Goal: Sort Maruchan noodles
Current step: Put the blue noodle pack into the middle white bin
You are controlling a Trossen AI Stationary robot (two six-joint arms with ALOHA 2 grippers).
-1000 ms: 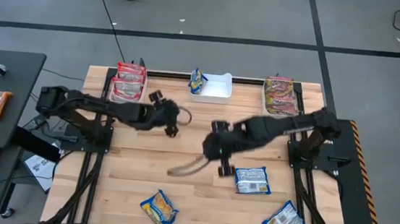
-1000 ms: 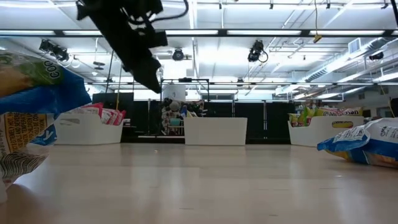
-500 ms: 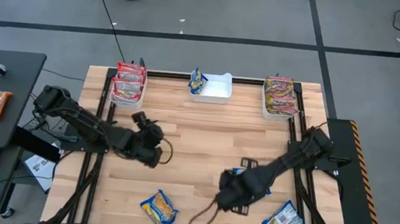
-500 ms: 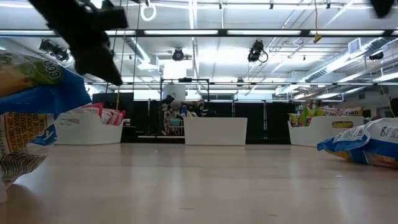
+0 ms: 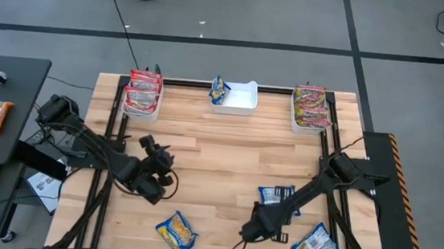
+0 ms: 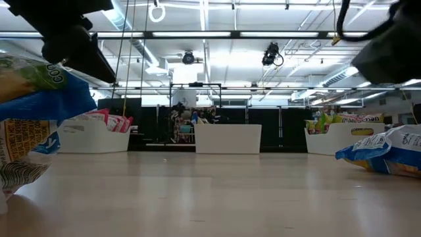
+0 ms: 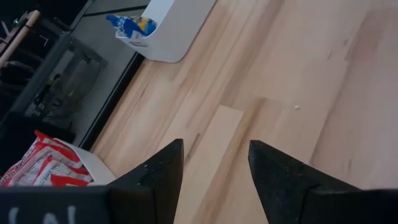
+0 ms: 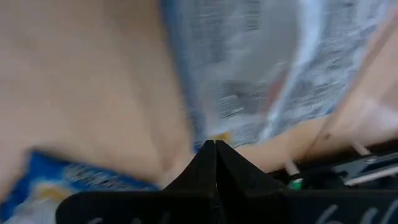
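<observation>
Fingers of the left gripper [image 7: 212,163] stand spread apart with nothing between them, hovering over bare wood on the left half of the bench [image 5: 228,141]. Fingers of the right gripper [image 8: 215,148] are clenched tight together with nothing between them, low over the front right of the bench, just beside a blue noodle packet [image 5: 277,195] lying flat. A second blue packet [image 5: 316,246] lies near the front right corner, and a blue-yellow packet [image 5: 176,233] lies at the front edge, left of centre. Along the far edge stand three white bins: the left bin [image 5: 143,92] holds red packets, the middle bin [image 5: 240,98] one blue-yellow packet at its left end, the right bin [image 5: 310,106] yellow-green and pink-red packets.
</observation>
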